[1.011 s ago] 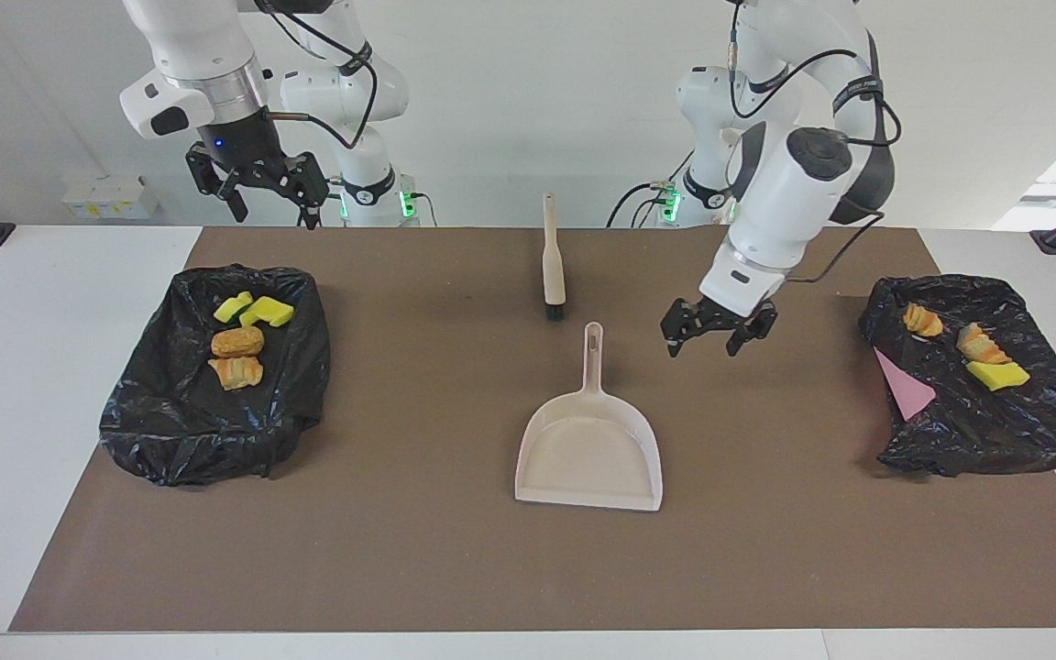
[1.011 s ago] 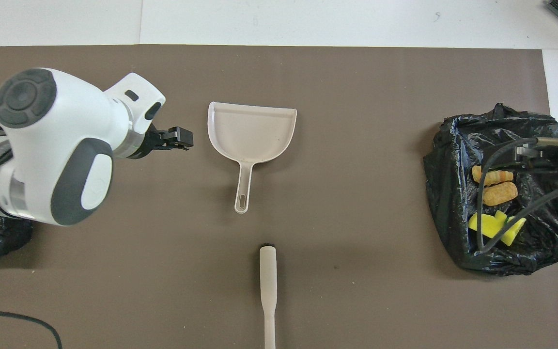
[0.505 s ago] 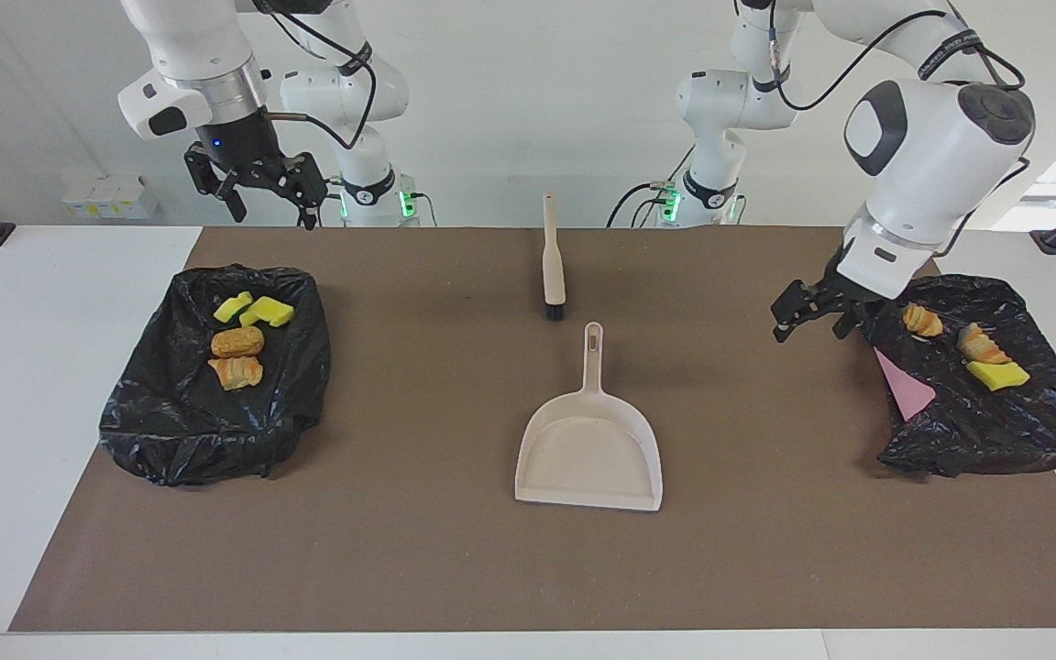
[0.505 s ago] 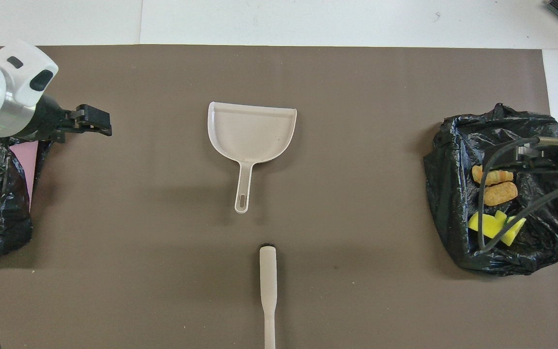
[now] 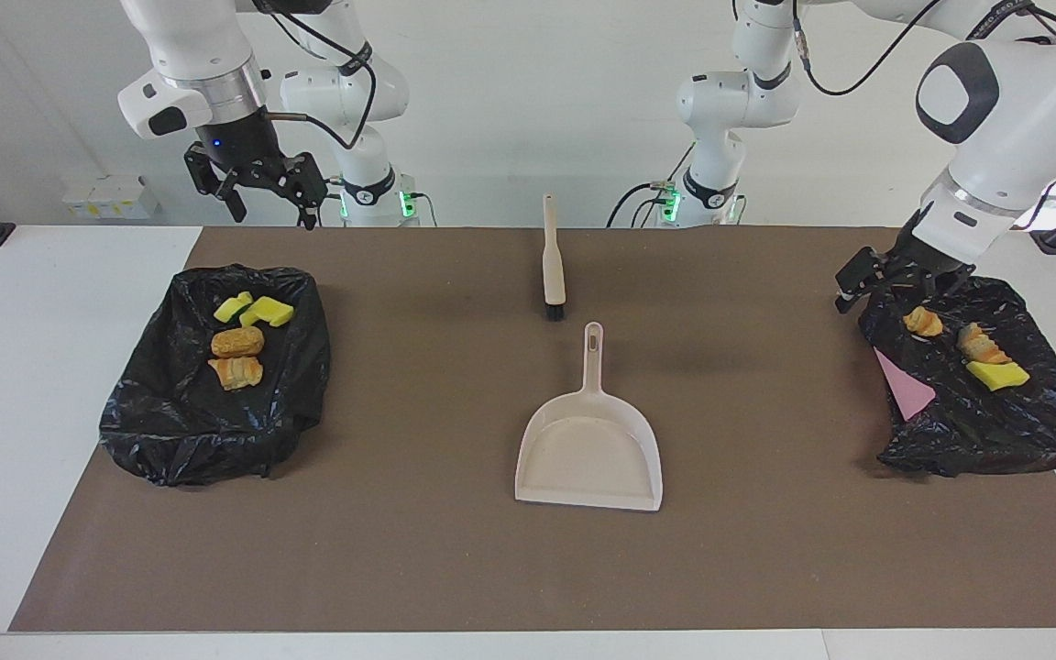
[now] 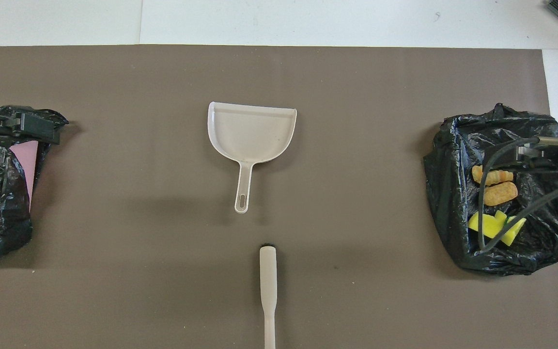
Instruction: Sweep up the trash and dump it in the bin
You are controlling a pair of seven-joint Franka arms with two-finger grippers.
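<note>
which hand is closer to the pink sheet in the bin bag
Left. The left hand hangs over the far end of the bin bag holding the pink sheet. The right hand is raised above the other bag, at the right arm's end.

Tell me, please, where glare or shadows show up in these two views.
Facing view: both black bags glint with wrinkle highlights; bright daylight washes out the corner above the left arm's bag; soft shadows lie beside the dustpan and brush. Overhead view: a faint shadow band crosses the mat near the dustpan's handle, otherwise even light.
</note>
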